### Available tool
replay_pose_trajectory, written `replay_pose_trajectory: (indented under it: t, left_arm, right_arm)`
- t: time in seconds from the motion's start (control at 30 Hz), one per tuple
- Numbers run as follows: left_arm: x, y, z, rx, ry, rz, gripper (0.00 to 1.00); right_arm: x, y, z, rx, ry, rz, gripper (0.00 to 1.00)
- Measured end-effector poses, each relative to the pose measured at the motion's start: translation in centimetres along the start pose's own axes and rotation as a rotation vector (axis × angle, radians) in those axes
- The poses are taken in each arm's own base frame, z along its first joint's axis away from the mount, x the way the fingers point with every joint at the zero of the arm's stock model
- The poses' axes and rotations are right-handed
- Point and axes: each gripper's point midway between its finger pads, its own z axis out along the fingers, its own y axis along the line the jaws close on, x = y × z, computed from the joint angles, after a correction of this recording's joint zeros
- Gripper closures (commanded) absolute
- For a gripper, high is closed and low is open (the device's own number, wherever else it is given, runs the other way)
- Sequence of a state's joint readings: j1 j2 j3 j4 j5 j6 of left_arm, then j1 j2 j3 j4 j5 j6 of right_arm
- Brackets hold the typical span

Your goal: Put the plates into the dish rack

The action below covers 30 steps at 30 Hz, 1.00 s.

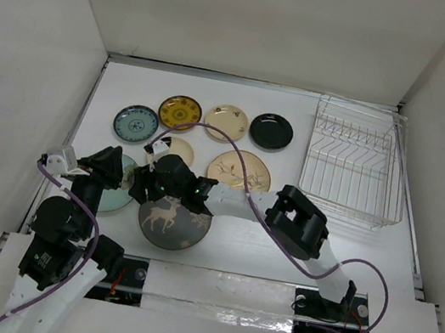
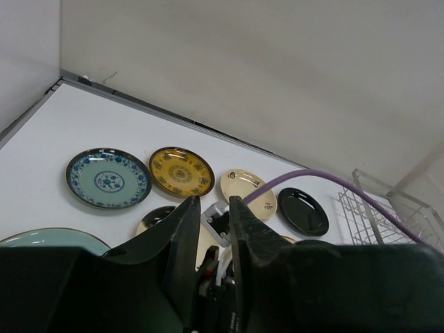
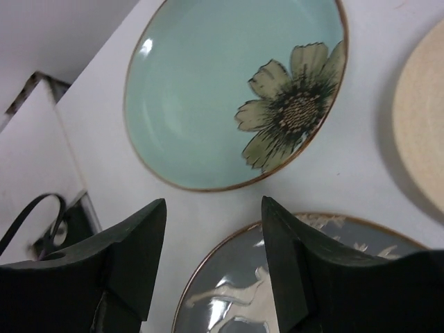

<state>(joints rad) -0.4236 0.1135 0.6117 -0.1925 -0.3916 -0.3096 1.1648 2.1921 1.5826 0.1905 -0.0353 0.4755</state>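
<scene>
The grey deer plate (image 3: 222, 298) lies just under the right gripper (image 3: 211, 208), whose jaws stand apart and empty.

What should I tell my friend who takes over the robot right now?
Left gripper: slightly open, empty.
Right gripper: open, empty, hovering at the deer plate's rim.
Other plates: all lying flat on the table.
Rack: far right, nothing in it.
Done: no plate loaded.
Left: every plate, probably the light-blue flower plate first.
</scene>
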Motion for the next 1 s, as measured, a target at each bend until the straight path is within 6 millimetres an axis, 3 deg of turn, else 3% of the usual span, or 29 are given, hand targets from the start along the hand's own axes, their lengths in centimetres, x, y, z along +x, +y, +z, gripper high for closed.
replay_pose_trajectory:
  t: [0.23,0.37,0.73,0.83,1.0]
  left_arm:
    - [0.4,-0.4,0.2,0.017,0.019,0.005,0.74]
    - [0.5,-0.5,0.2,0.021,0.023,0.005,0.73]
    - [0.7,-0.5,0.3,0.024,0.033,0.009,0.71]
    - [0.8,-0.6,0.3,0.026,0.035,0.010,0.71]
    - [0.8,-0.7,0.3,0.030,0.037,0.010,0.71]
  right_arm:
    - [0.3,-4.7,3.4,0.127,0.006,0.078,0.39]
    - [0.5,-6.4,5.2,0.160,0.019,0.096,0.40]
    - [0.3,-5.3,7.0,0.096,0.033,0.138,0.43]
    - [0.3,-4.9,7.4,0.077,0.029,0.151,0.49]
    - [0.6,-5.1,7.9,0.067,0.026,0.177,0.78]
